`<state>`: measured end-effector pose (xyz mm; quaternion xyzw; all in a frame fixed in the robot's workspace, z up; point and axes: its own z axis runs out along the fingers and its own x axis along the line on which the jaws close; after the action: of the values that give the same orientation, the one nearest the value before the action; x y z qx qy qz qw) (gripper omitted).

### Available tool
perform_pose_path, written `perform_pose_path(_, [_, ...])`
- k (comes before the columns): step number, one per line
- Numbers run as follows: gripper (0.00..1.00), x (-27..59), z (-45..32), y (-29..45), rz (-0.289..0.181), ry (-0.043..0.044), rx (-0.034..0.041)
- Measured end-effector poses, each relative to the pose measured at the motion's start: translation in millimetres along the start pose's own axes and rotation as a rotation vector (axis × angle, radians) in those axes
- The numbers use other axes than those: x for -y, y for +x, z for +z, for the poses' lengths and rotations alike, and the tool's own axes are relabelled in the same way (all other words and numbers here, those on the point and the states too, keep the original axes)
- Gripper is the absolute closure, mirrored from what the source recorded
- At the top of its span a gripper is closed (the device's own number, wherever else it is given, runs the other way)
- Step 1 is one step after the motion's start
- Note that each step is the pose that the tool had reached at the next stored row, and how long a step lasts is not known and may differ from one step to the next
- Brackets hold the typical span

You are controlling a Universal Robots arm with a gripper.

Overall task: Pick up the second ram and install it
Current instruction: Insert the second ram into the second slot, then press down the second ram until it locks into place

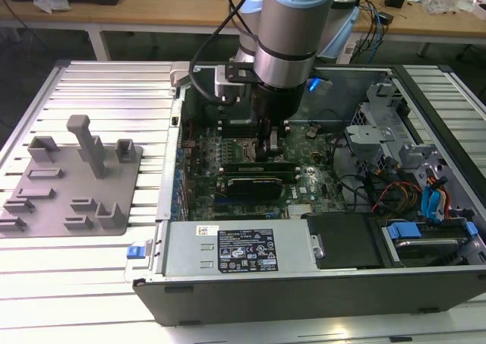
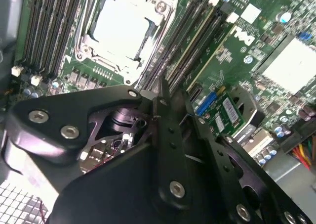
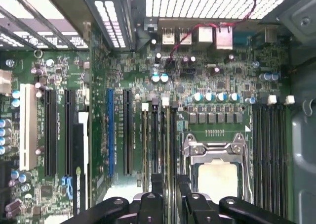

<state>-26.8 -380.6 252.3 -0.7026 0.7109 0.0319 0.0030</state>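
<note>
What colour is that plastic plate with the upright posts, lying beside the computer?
Plain gray, all one colour. The holder plate shows best in the exterior view.

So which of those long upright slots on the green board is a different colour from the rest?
The blue slot in the first wrist view. Its neighbours on both sides are black strips; it alone is bright blue.

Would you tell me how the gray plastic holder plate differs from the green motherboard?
The gray plastic holder plate lies on the slatted table; the green motherboard sits inside the open computer case. The plate carries upright posts; the motherboard carries long slots. Both lie flat.
</note>
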Motion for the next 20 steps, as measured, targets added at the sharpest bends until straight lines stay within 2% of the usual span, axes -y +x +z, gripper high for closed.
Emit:
perform_pose_path(2, [0.77, 6.3, -0.2, -0.1, 0.000, -0.0001, 0.0000])
perform_pose_path(7, [0.78, 6.7, -0.2, -0.1, 0.000, 0.0000, 0.0001])
perform_pose_path(8, [0.92, 6.9, -0.2, -0.1, 0.000, 0.0000, 0.0001])
perform_pose_path(20, [0.92, 9.3, -0.4, -0.1, 0.000, 0.0000, 0.0000])
